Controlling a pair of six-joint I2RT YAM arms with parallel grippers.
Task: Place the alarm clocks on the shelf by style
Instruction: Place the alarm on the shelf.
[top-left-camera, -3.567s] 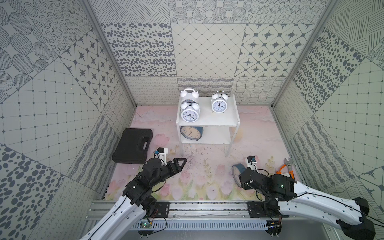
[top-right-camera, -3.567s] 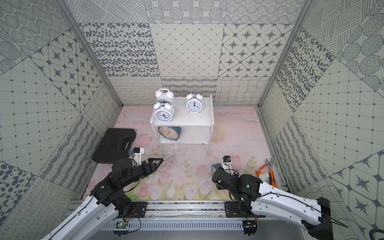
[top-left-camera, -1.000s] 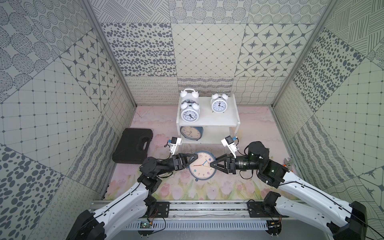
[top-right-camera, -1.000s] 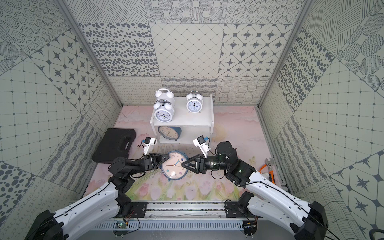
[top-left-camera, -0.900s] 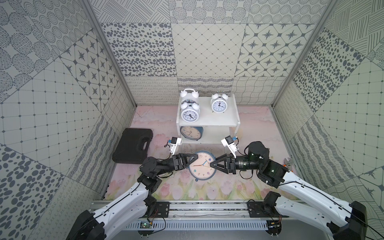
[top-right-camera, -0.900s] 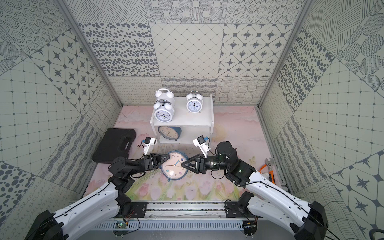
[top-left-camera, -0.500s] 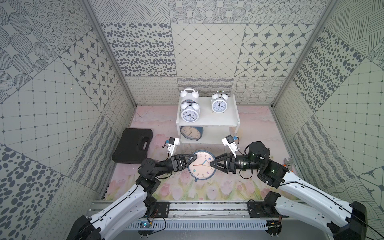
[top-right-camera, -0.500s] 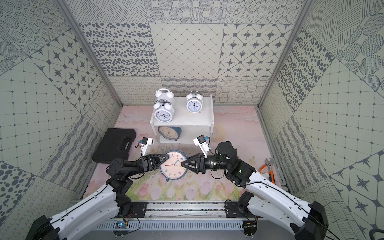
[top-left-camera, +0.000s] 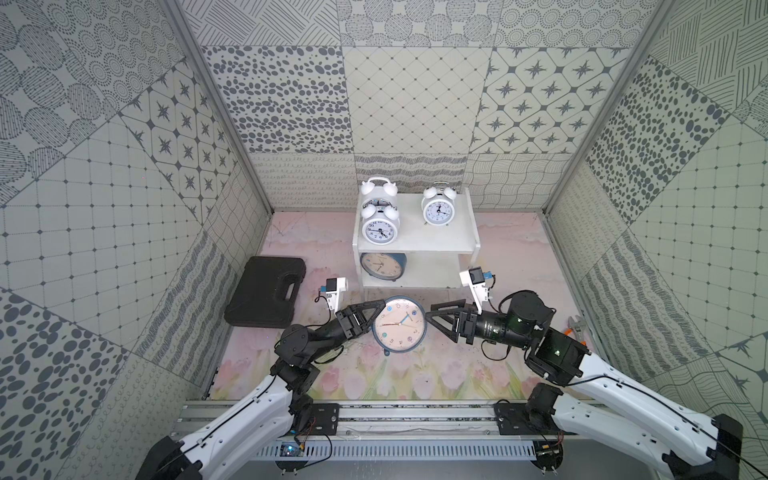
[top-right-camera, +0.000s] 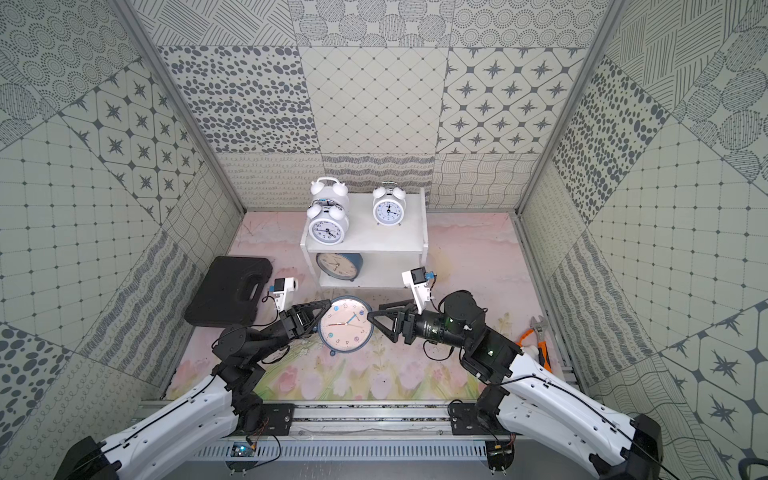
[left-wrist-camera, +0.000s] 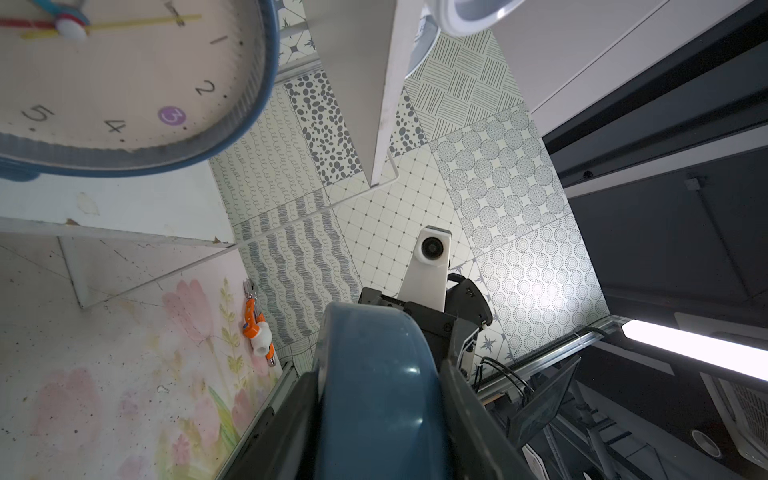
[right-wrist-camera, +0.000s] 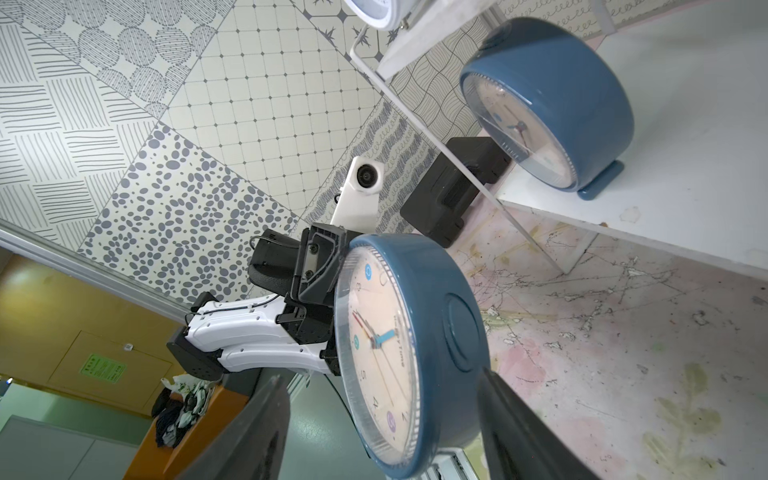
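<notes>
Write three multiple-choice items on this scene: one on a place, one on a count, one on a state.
1. Where does the free blue clock stand?
A. on the lower tier of the shelf
B. on its top tier
C. off it

2. How many white twin-bell clocks stand on the top tier?
A. two
B. three
C. four

3. Which pincer is shut on the held blue clock?
A. right
B. left
C. neither

Key:
1 A, it sits under the top board.
2 B, two at one end, one behind the other, and a third apart.
3 B, the left pincer clamps its rim; the right pincer has its jaws open.
</notes>
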